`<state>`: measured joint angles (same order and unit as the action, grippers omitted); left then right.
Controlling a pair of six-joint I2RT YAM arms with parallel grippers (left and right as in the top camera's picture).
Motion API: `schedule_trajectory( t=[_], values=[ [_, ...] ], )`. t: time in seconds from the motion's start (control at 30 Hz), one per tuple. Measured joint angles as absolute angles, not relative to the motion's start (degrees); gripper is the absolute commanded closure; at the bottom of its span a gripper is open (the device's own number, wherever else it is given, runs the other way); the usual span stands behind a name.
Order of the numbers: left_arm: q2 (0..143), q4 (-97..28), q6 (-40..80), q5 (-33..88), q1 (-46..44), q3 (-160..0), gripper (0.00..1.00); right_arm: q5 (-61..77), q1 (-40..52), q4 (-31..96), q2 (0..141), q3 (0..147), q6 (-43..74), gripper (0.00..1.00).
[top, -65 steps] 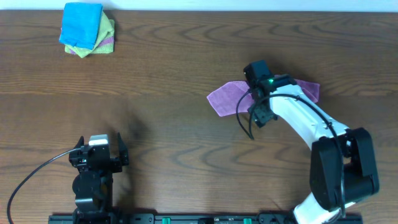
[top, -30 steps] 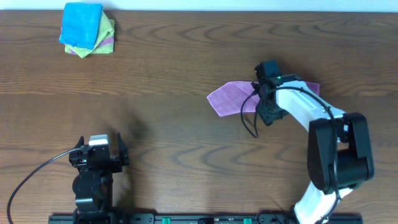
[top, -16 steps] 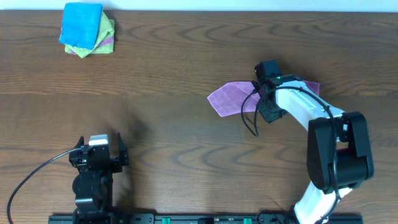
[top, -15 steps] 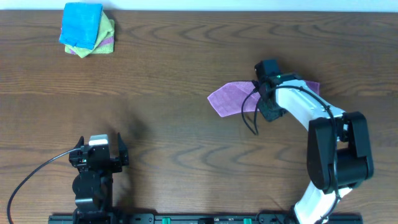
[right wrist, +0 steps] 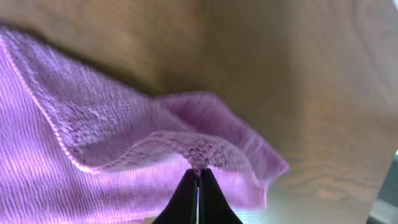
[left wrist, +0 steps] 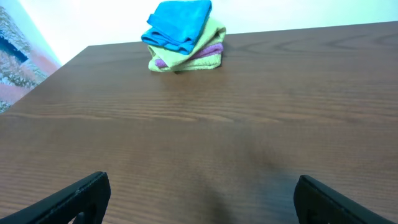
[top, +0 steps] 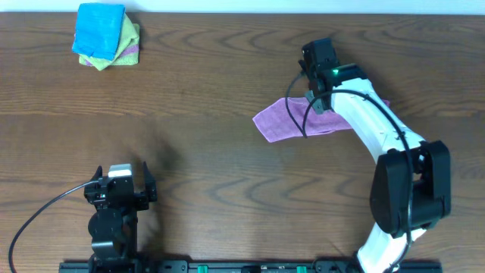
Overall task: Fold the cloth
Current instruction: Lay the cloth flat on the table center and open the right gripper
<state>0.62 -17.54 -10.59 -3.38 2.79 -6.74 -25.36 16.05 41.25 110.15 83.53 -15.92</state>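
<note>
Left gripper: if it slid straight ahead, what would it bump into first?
Ahead of the left gripper, past bare table, probably the stack of folded cloths near the far edge; it sits slightly leftward, so it might miss.

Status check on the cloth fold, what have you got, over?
Left gripper open, empty, low over the table. Right gripper shut on purple cloth, edge lifted. Stack of cloths at far corner, not in the way.

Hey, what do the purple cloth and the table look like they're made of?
Cloth: soft, matte terry-like fabric; fine looped rows and a stitched hem show up close. Cotton or microfibre, can't tell. Table: dark wood or wood-look laminate, smooth with slight sheen; grain lines run across it.
</note>
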Motion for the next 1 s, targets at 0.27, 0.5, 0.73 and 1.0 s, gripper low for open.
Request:
schedule_trajectory(
  t=[0.27,0.5,0.73,1.0],
  values=[
    [0.62,-17.54,-10.59,-3.38,2.79,-6.74,0.05,-20.27,17.45,25.36,110.15,83.66,-16.97,0.99],
    [0.62,-17.52,-10.59,-3.4,2.79,-6.74,0.05,-15.55,18.28,14.74,110.3,83.66,-16.95,0.99],
    [0.62,-17.54,-10.59,-3.38,2.79,-6.74,0.05,-11.33,19.57,11.31,113.21,83.66,-16.71,0.99],
    [0.62,-17.54,-10.59,-3.38,2.79,-6.74,0.04,-3.11,24.25,13.39,114.04,83.68,-14.39,0.99]
  ],
)
